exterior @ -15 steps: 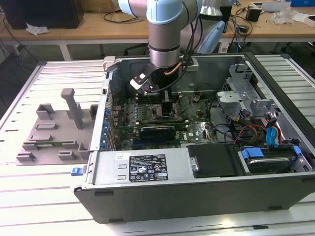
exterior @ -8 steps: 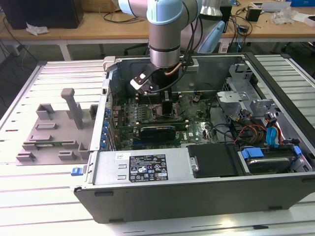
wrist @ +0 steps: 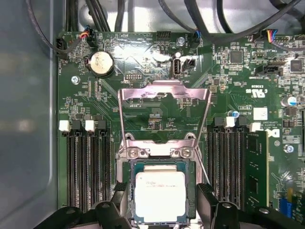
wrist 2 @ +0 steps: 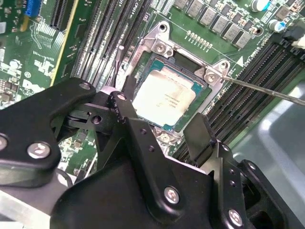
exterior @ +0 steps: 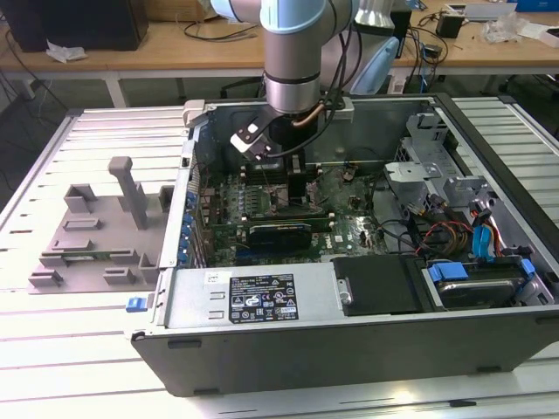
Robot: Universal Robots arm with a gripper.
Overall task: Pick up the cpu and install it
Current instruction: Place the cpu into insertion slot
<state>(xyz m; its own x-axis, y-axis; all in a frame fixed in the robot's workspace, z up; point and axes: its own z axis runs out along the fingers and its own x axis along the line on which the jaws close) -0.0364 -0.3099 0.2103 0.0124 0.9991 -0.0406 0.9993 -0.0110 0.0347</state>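
Can't read the grey print on the small flat square silver-topped cpu (wrist: 160, 195) in either wrist view: too fine. Same for the white sticker (wrist: 260, 113) on the green motherboard (wrist: 228, 95), and for the black-and-white label (exterior: 262, 298) on the grey metal power-supply box (exterior: 196, 301) in the exterior view.

Cpu lying flat inside the square black-framed socket (wrist 2: 183, 56). Silver hinged load plate (wrist: 164, 93) standing up off it, thin steel lever (wrist 2: 267, 90) angled out beside.

Black two-finger hand (wrist: 162, 187) spread, one finger on each side of the cpu, with a gap on both sides in the first wrist view. Hand's body cut off by the frame edge there.

Around the socket: black memory slots (wrist: 83, 167) flanking it, one green memory stick (wrist: 257, 171) seated, and a round silver coin cell (wrist: 101, 63).

Exterior view: grey robot arm (exterior: 293, 52) pointing down into the open dark-grey computer case (exterior: 349, 349), covering the middle of the board. Grey moulded fixture tray (exterior: 96, 236) on the slatted metal worktop (exterior: 52, 367), to the exterior view's left of the case.
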